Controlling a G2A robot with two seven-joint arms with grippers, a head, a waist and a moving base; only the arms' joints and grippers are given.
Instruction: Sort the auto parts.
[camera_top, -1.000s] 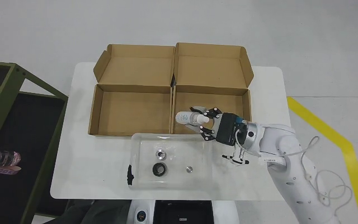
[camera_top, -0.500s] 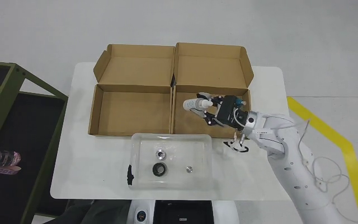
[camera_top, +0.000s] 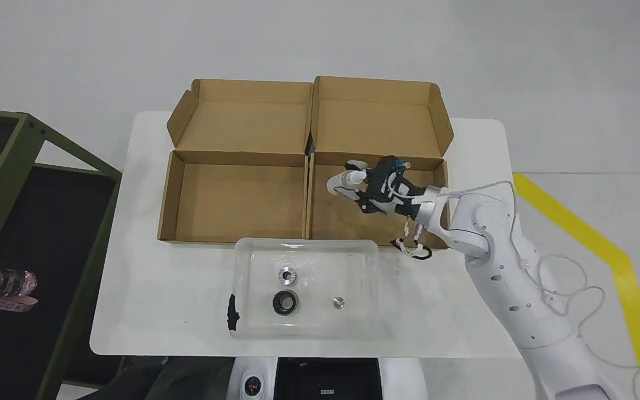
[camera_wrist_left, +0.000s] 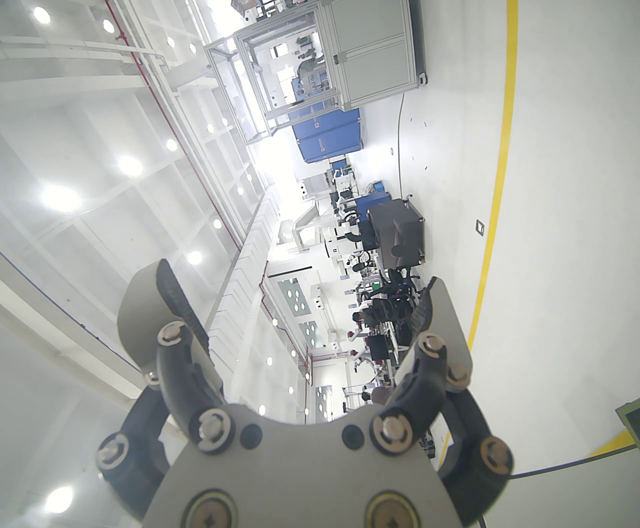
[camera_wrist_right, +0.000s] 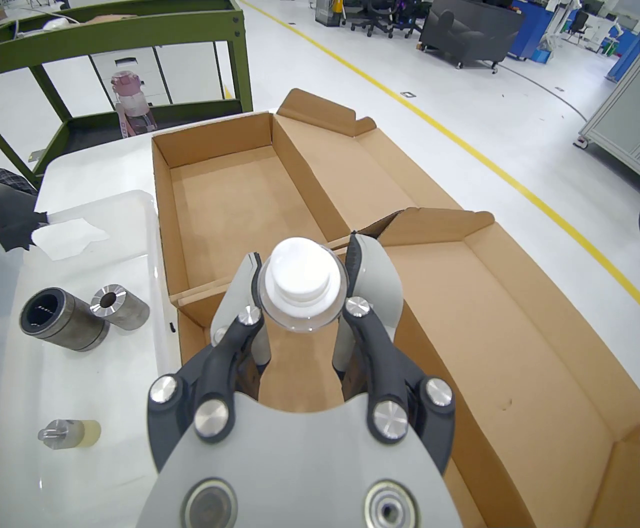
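Over right box (camera_top: 344, 223), bottle (camera_wrist_right: 299, 289) in right end effector (camera_wrist_right: 305, 251)

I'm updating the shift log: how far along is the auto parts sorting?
Done: nothing yet; the left box and right box hold no parts. In hand: the right gripper is shut on a white-capped part above the right box. Still to go: three metal parts in the clear tray, a dark sleeve, a cylinder and a small pin.
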